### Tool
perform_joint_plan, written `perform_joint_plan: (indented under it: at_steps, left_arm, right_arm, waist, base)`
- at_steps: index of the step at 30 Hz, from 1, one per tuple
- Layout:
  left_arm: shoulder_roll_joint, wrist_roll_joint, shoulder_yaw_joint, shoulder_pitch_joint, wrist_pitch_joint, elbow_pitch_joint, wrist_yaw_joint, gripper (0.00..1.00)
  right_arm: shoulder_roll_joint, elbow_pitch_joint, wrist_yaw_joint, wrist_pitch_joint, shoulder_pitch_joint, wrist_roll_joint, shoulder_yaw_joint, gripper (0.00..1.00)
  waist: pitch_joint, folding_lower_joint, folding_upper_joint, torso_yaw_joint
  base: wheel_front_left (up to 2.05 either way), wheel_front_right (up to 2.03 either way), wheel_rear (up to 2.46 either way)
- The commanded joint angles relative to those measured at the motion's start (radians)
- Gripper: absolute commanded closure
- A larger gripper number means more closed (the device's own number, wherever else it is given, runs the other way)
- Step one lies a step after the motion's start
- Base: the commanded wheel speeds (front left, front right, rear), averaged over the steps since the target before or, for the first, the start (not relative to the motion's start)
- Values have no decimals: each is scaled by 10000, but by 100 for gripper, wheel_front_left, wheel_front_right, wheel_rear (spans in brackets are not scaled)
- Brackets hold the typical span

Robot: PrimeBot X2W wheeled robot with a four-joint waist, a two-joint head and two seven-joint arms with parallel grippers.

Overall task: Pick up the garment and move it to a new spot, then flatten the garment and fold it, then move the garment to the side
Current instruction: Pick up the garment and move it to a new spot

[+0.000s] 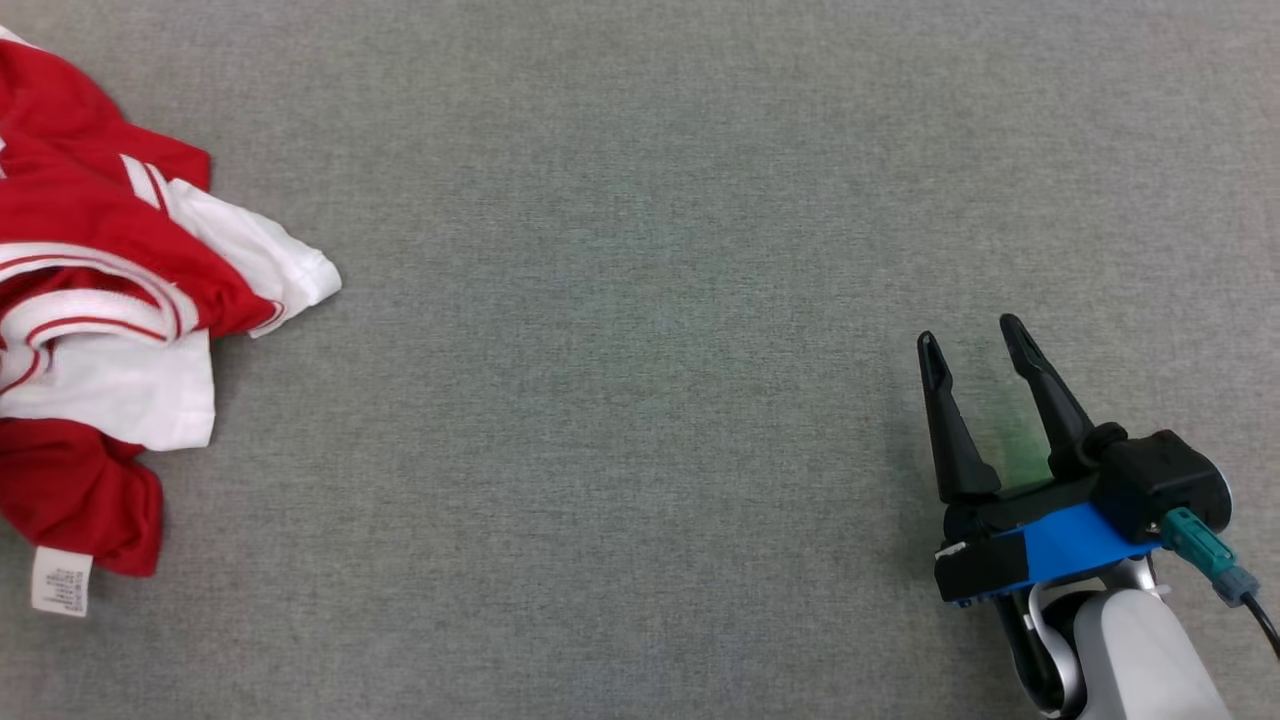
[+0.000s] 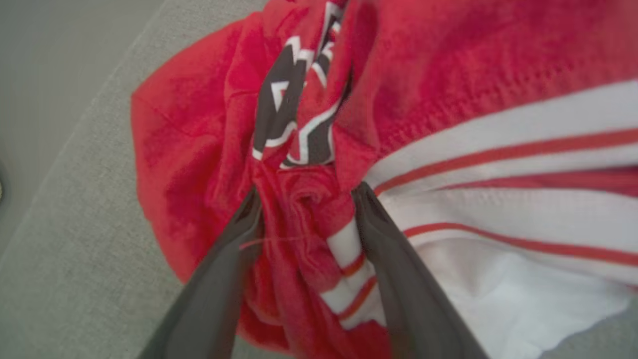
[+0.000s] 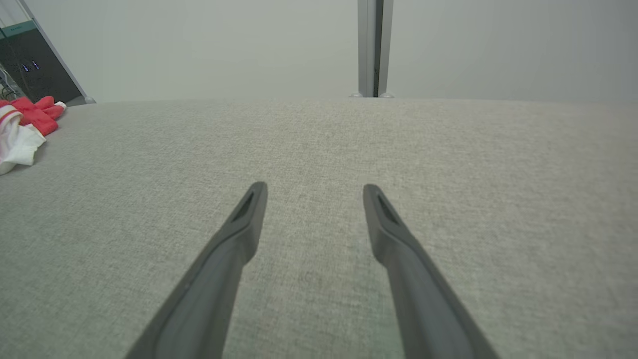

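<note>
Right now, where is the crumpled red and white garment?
The garment lies at the head view's left edge on the grey fabric surface, bunched inside the left gripper.

Right gripper (image 1: 969, 332) spread wide, left gripper (image 2: 309, 190) parted

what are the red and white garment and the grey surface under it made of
Garment: soft matte knit, likely cotton or a blend; it crumples in loose folds, with stitched seams and striped trim.
Grey surface: woven cloth covering, matte; a fine flecked weave shows, fibre unclear.
</note>
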Motion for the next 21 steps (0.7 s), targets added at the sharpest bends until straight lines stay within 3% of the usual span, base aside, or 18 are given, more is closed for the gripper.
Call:
perform_joint_plan:
  at_steps: [1, 6, 13, 18, 21]
  left_arm:
    - [61, -15, 4, -60, 33, -14, 86, 100]
    - [331, 283, -139, -325, -156, -179, 47, 100]
    - [920, 717, -666, -1181, -608, -668, -722, 100]
    - [893, 970, -1656, -2392, -578, -1296, -1212, 100]
    - [557, 993, -2406, -3195, -619, -1666, -1401, 100]
  right_arm:
    - [-49, -1, 1, -34, -20, 53, 27, 0]
    - [-49, 137, 1, -97, -41, 184, -29, 0]
    - [-49, 718, 1, -408, 245, 543, -89, 0]
    - [-51, 1176, 3, -600, 603, 940, -153, 0]
    - [-51, 1382, 1, -684, 847, 1126, -139, 0]
  waist:
    - [1, -2, 0, -82]
    - [-280, -2, 0, -174]
    - [-1793, -2, 0, -128]
    - [-3193, -2, 0, -97]
    - [-3866, -2, 0, -164]
  base:
    - [0, 0, 0]
    - [0, 0, 0]
    - [0, 0, 0]
    - [0, 0, 0]
    - [0, 0, 0]
